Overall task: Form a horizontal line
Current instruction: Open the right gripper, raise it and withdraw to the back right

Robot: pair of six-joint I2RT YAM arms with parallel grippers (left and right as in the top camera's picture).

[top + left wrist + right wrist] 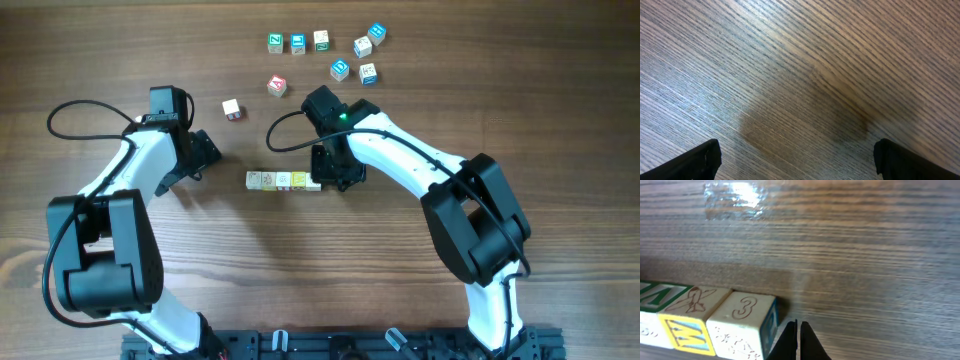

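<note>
Overhead: the horizontal line [284, 180] lies on the table [300, 280], five cubes touching in a row, between the two arms.
Right wrist: the right gripper [798, 330] has its jaws pressed together on nothing, tips just beside the end cube [742, 322] marked 3; whether they touch it cannot be told.
Left wrist: the left gripper [796, 150] stands spread wide over bare wood, apart from the row's other end.

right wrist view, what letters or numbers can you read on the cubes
"3": top of the end cube, beside the shut right gripper.
"W": yellow face of the next cube.
Green letter on the third cube: cut off, unreadable.
Scattered cubes seen from overhead: too small.
</note>
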